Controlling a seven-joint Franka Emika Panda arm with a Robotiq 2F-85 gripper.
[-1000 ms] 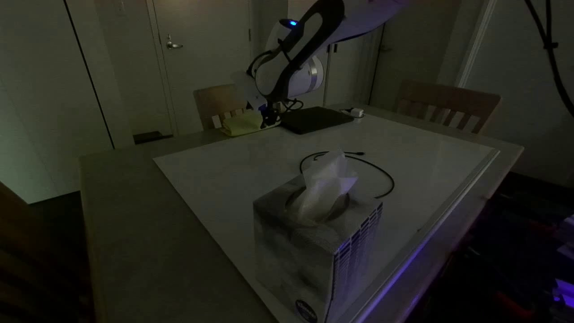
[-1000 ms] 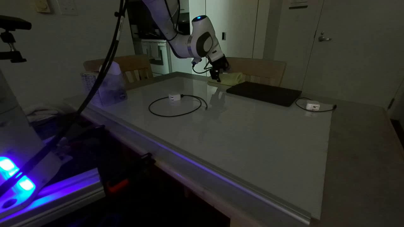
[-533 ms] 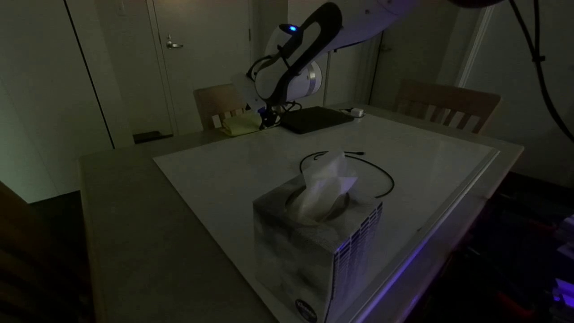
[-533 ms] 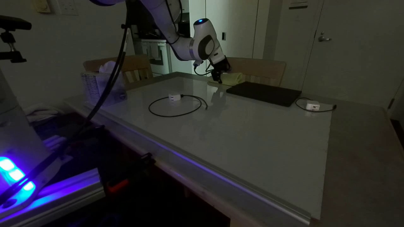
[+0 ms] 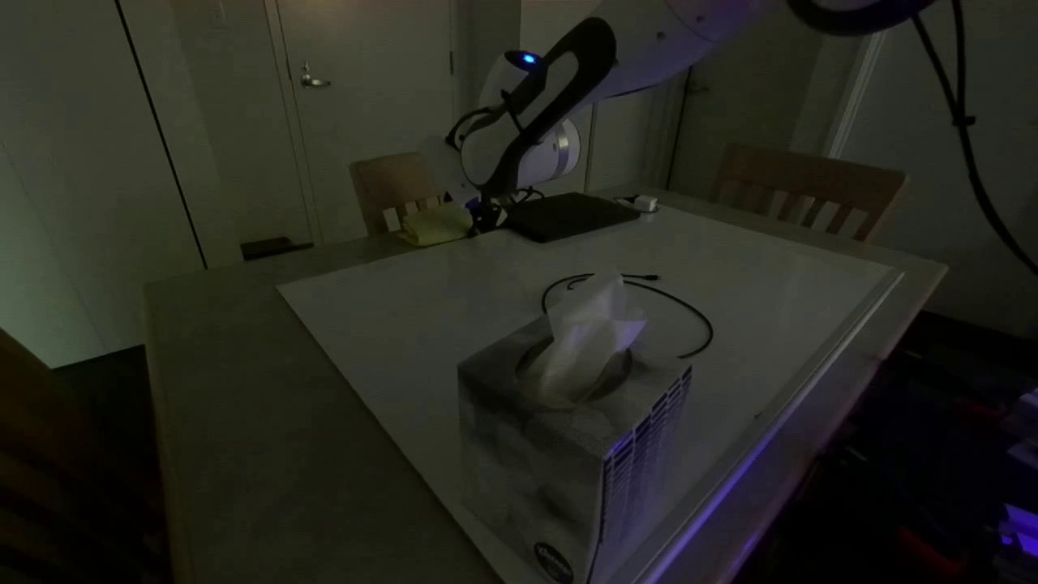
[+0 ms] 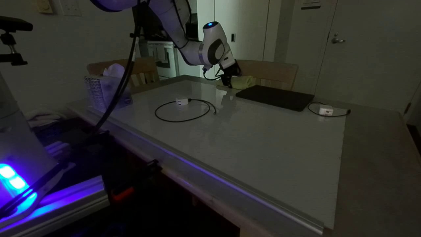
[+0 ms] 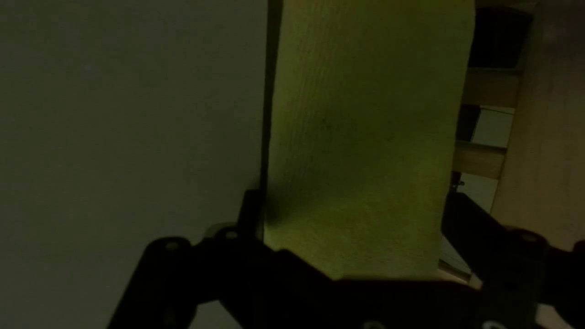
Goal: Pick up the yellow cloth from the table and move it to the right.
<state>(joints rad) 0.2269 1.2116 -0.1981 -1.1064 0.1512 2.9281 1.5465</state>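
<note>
The yellow cloth [image 5: 438, 225] lies folded at the far edge of the white-topped table [image 5: 389, 324]. It also shows in an exterior view [image 6: 243, 82], partly behind my gripper [image 6: 227, 84]. In the wrist view the cloth [image 7: 361, 151] fills the middle as a long yellow-green strip. My gripper [image 7: 353, 198] is open there, one finger at each long side of the cloth. The left finger is over the table's white top [image 7: 137, 128], close to the cloth's edge. The right finger is beyond the table side. Whether the fingertips touch the table is too dark to tell.
A flat black pad [image 6: 275, 97] lies right beside the cloth. A grey tissue box [image 5: 568, 454] stands on the table. A black cable with a white plug [image 6: 182, 101] and another white plug [image 6: 325, 110] lie on it. A wooden chair [image 6: 269, 72] stands behind the cloth.
My forearm has come down a little, but the gripper has barely moved beside the cloth. The cloth and the other objects have not moved.
</note>
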